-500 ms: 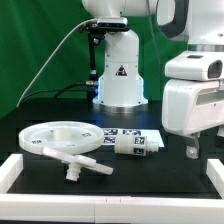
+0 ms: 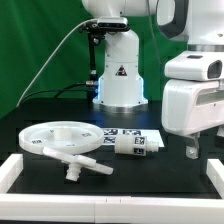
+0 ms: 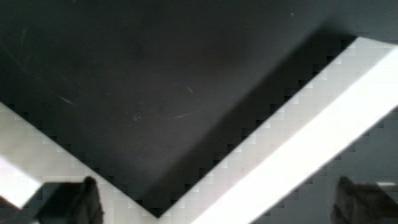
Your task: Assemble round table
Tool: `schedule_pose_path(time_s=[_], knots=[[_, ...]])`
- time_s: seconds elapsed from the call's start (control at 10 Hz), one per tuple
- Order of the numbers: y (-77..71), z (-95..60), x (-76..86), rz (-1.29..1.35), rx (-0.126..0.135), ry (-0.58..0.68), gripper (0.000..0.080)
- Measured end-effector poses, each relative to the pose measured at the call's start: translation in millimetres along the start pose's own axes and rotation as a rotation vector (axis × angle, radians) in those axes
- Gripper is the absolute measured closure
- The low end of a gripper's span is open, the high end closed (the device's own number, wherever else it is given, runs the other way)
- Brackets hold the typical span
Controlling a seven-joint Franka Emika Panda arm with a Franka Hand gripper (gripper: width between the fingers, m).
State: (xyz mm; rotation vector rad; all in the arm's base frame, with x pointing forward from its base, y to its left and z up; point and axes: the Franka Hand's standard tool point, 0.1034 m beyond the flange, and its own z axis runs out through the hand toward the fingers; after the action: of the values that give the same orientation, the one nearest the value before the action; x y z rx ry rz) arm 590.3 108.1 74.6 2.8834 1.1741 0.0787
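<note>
Tool (image 3: pixel 214 203) still hovers, jaws apart; disc (image 2: pixel 52 133), cylinder (image 2: pixel 129 146) and foot (image 2: pixel 79 160) unmoved.

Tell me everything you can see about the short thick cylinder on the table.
The cylinder is short, thick and white, plastic by its look, with black-and-white square tags on it. It lies on its side on the black table, to the exterior view's right of the cross-shaped foot and just in front of the marker board. Whether it touches that board cannot be told. Nothing grips it.

Frontal exterior; wrist downward over wall (image 3: pixel 311 130).
</note>
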Motion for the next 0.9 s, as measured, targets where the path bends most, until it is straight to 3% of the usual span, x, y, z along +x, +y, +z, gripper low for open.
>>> schedule_pose_path(time_s=[0.2, 0.4, 0.8, 0.9], knots=[[14.3, -23.2, -29.0, -0.022, -0.012, -0.019, 0.015], [18.2, -31.1, -52.0, -0.035, -0.018, -0.019, 0.015], [15.7, -26.8, -49.7, -0.039, -0.013, -0.022, 0.015], [12.0, -23.1, -59.2, -0.079, -0.014, -0.019, 0.015]])
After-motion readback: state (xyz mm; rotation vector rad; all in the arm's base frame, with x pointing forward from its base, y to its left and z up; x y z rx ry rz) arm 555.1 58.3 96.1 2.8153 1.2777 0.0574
